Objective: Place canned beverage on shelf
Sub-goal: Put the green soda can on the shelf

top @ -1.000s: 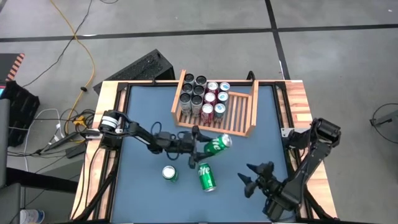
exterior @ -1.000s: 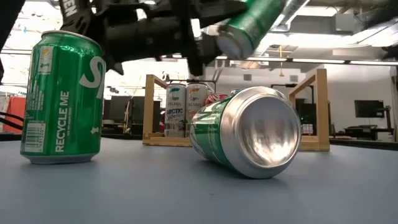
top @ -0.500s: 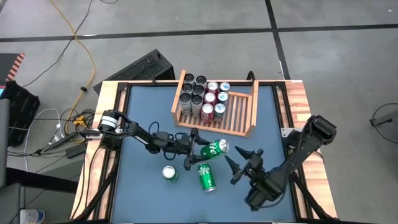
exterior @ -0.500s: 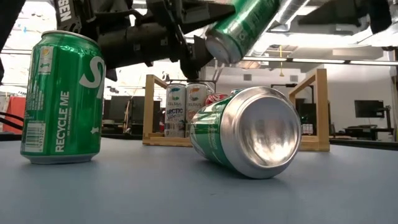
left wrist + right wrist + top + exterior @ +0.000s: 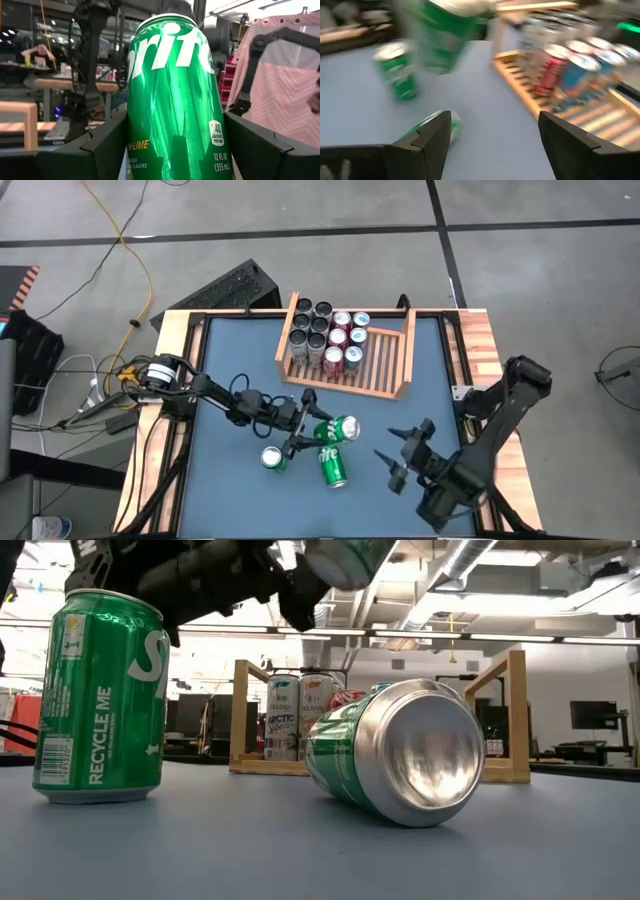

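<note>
Left gripper (image 5: 312,433) clamped on green can (image 5: 337,429), held above table (image 5: 230,370) centre, short of shelf (image 5: 402,360) at far edge; carry over low front rim, set upright on bare slats; right gripper (image 5: 400,460) fingers apart, moving over right part of table.

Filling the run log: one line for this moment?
left claw: shut on green can, lifted | right claw: open, empty | shelf: part filled

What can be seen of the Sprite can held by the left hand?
The Sprite can is glossy green metal with white lettering and a small calorie label near its base. The left hand, shut on its sides, holds it in the air, tipped over rather than upright, silver end toward the right. It hangs above the blue table, short of the shelf; only the hand's dark fingers touch it.
</note>
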`<action>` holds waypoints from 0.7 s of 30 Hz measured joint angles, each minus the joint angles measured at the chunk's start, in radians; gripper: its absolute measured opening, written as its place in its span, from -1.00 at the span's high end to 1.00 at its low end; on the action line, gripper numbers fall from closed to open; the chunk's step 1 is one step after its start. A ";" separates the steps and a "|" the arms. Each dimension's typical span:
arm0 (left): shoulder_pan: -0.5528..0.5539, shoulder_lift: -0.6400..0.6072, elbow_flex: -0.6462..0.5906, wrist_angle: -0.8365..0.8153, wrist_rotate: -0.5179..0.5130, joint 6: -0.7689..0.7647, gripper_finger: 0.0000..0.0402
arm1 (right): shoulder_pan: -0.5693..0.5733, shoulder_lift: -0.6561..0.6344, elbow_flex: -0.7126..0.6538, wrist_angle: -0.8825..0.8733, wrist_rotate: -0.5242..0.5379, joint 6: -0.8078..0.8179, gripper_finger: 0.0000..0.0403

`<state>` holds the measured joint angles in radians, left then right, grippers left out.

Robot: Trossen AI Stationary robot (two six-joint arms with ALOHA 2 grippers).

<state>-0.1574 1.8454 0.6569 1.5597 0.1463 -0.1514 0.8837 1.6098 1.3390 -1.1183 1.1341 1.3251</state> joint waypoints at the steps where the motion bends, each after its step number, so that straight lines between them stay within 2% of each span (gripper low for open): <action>1: 0.000 0.000 -0.003 -0.002 0.007 -0.005 -0.41 | 0.000 -0.020 0.034 0.023 -0.031 -0.111 -0.42; 4: -0.002 0.004 -0.010 -0.010 0.007 -0.010 -0.41 | -0.024 -0.071 0.138 0.070 -0.137 -0.372 -0.42; 7: -0.007 0.005 -0.010 -0.018 0.007 0.008 -0.41 | -0.082 -0.085 0.210 0.099 -0.292 -0.509 -0.42; 12: -0.008 0.005 -0.010 -0.023 0.027 0.005 -0.41 | -0.176 -0.038 0.282 0.102 -0.445 -0.703 -0.42; 18: -0.008 0.005 -0.010 -0.030 0.033 0.019 -0.41 | -0.241 -0.001 0.360 0.098 -0.529 -0.802 -0.60; 21: -0.008 0.005 -0.010 -0.030 0.030 0.023 -0.41 | -0.277 0.001 0.400 0.067 -0.561 -0.721 -0.74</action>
<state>-0.1654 1.8503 0.6468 1.5295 0.1765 -0.1280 0.6071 1.6104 1.7386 -1.0517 0.5732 0.6037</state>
